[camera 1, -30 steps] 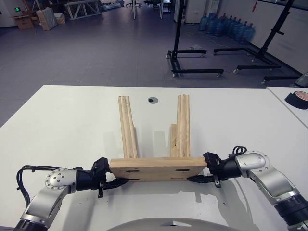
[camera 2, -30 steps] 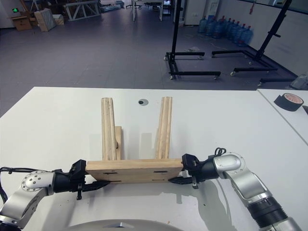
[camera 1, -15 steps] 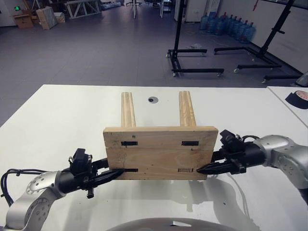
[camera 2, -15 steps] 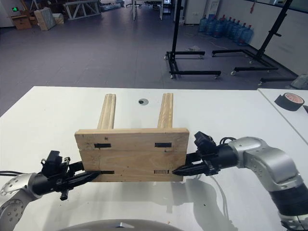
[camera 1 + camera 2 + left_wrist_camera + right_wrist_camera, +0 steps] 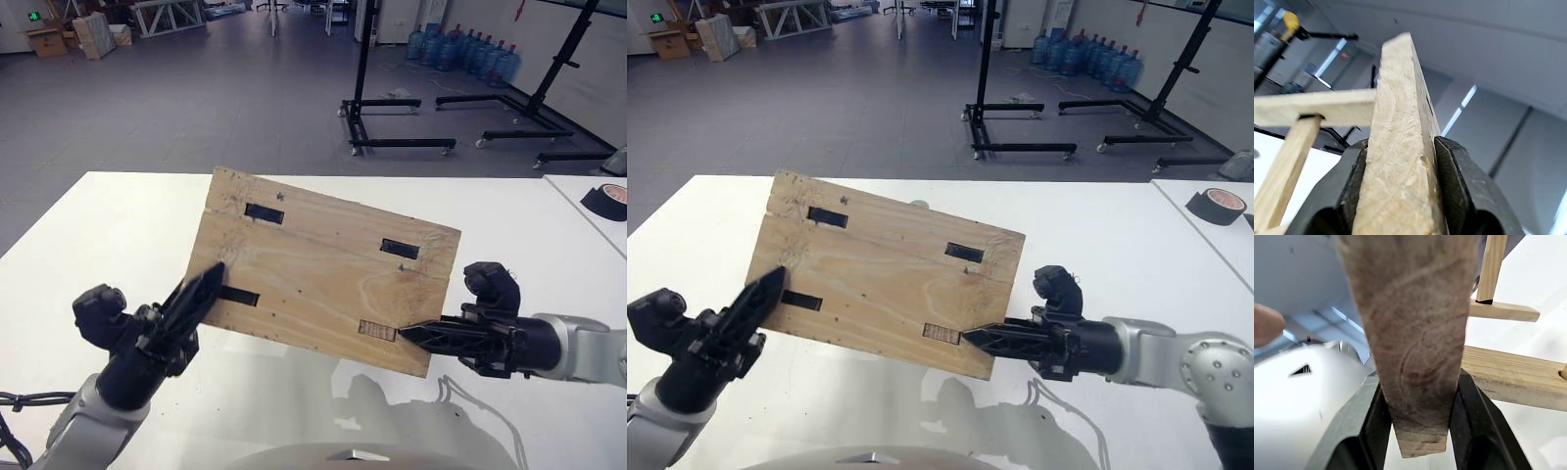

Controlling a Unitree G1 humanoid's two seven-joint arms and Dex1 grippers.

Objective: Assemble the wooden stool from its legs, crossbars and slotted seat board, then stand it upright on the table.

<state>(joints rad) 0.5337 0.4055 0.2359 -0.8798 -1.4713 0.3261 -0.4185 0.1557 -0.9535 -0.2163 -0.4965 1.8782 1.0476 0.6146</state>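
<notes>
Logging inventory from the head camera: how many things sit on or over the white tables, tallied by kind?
seat board: 1
grippers: 2 (left gripper, right gripper, both clamped on the board's edges)
tape roll: 1
Total: 4

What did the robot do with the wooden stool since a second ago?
The left gripper and right gripper tipped the seat board up: edge-on before, it now faces the camera, tilted, higher on the robot's left. Both stayed clamped on the board's ends. The tape roll stayed put.
</notes>
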